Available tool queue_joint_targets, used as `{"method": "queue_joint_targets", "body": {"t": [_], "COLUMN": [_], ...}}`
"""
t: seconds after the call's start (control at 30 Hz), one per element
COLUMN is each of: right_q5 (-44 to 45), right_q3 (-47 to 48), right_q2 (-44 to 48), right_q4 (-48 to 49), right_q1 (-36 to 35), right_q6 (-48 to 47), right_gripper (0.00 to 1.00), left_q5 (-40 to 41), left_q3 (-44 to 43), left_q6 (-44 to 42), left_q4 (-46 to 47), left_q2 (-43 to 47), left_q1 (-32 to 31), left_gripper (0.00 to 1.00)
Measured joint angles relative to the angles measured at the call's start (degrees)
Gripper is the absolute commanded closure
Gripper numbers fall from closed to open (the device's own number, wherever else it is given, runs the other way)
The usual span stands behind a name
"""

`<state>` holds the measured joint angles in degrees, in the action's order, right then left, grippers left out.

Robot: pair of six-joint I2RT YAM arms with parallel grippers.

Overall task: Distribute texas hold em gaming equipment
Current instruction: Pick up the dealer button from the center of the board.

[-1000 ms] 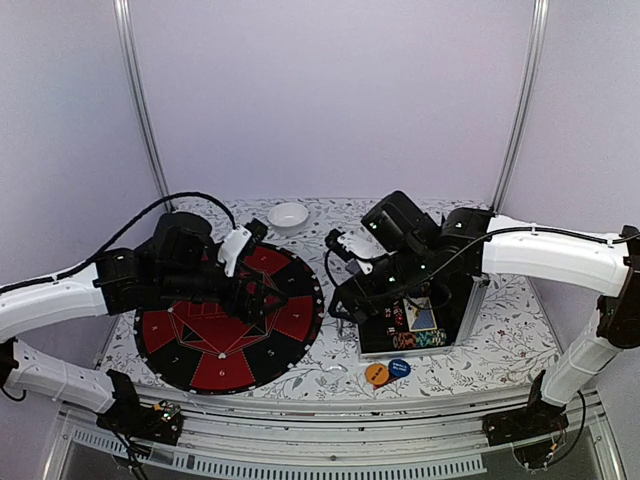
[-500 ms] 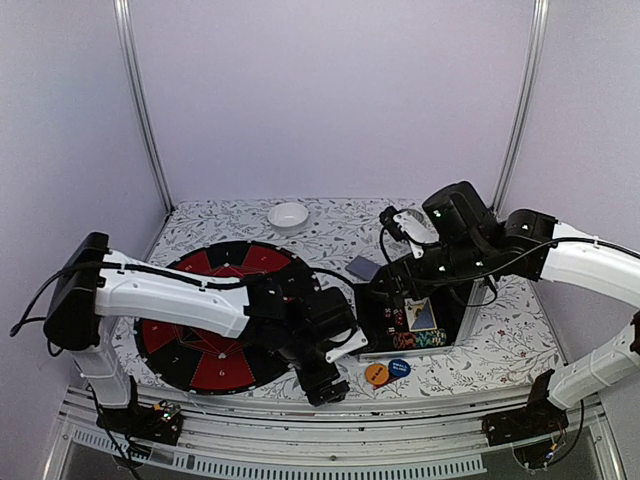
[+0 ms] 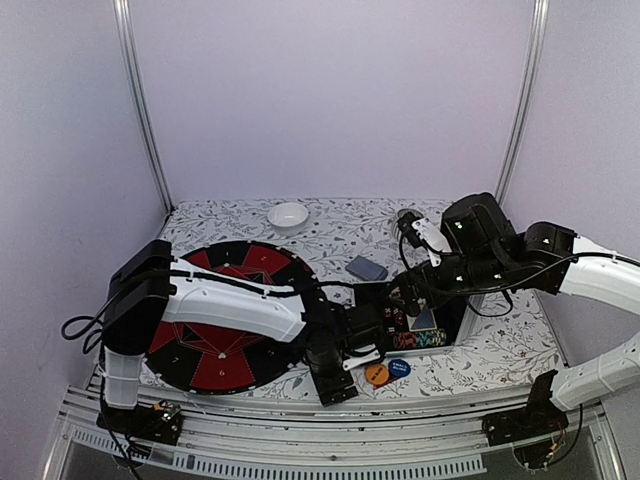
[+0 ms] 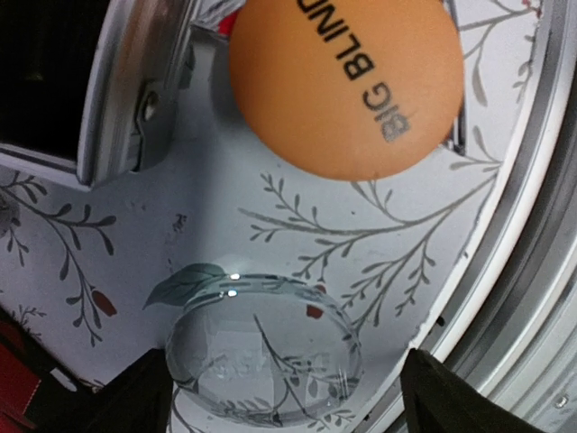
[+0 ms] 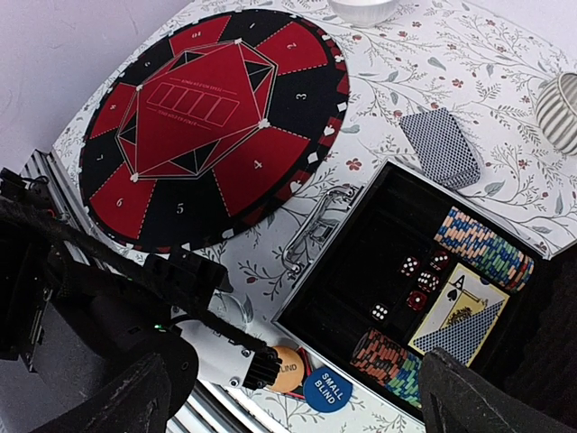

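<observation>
The round, matte orange disc (image 4: pixel 347 81), black BIG BLIND lettering slanting up toward the frame's top, lies flat at upper centre on the floral worktop (image 4: pixel 270 207), a glassy clear disc (image 4: pixel 266 347) below it between the spread left fingers (image 4: pixel 135 401); right fingers (image 5: pixel 117 397) likewise apart

We see a round mat (image 5: pixel 207 126) in red and black wedges at upper left, a white cloth (image 5: pixel 451 54) printed with grey leafy sprigs, an orange disc (image 4: pixel 347 81) lettered in black, a blue disc (image 5: pixel 326 391) lettered in white, a deck (image 5: pixel 439 146) with a grey-blue crosshatched back, and multicoloured striped chips (image 5: pixel 482 245).
</observation>
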<state>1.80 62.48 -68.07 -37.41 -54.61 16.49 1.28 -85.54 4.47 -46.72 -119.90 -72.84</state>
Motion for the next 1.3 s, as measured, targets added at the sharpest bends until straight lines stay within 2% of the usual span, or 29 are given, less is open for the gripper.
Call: {"method": "queue_joint_targets", "body": {"t": [0.17,0.3,0.37,0.5,0.57,0.63,0.97,1.3], "right_q5": [0.0,0.0,0.0,-0.1,-0.3,-0.4,-0.4,-0.4], "right_q3": [-0.1,-0.2,-0.3,-0.3,-0.3,-0.3,-0.3,-0.4], "right_q2": [0.2,0.2,0.2,0.2,0.2,0.2,0.2,0.9], "right_q4": [0.6,0.7,0.9,1.1,1.1,1.2,1.5,1.6], "right_q1": [0.0,0.0,0.0,0.0,0.0,0.0,0.0,0.0], "right_q6": [-0.1,-0.5,-0.8,-0.9,-1.0,-1.0,-1.1,-1.0], "right_gripper": [0.02,0.02,0.02,0.02,0.02,0.02,0.02,0.02], "left_q5": [-0.9,-1.3,-1.6,-2.0,-2.1,-2.2,-2.3,-2.5], "left_q3": [-0.8,-0.9,-0.9,-1.0,-1.0,-1.1,-2.3,-1.7], "left_q6": [0.0,-0.3,-0.6,-1.2,-1.3,-1.3,-1.5,-1.4], "left_q4": [-1.3,-1.7,-1.8,-1.8,-1.8,-1.8,-1.5,-1.8], "left_q2": [-0.2,-0.2,-0.2,-0.2,-0.2,-0.3,-1.1,1.0], "left_q1": [1.3,1.8,1.8,1.8,1.8,1.8,1.8,1.8], "left_gripper": [0.25,0.40,0.38,0.24,0.23,0.26,0.64,0.64]}}
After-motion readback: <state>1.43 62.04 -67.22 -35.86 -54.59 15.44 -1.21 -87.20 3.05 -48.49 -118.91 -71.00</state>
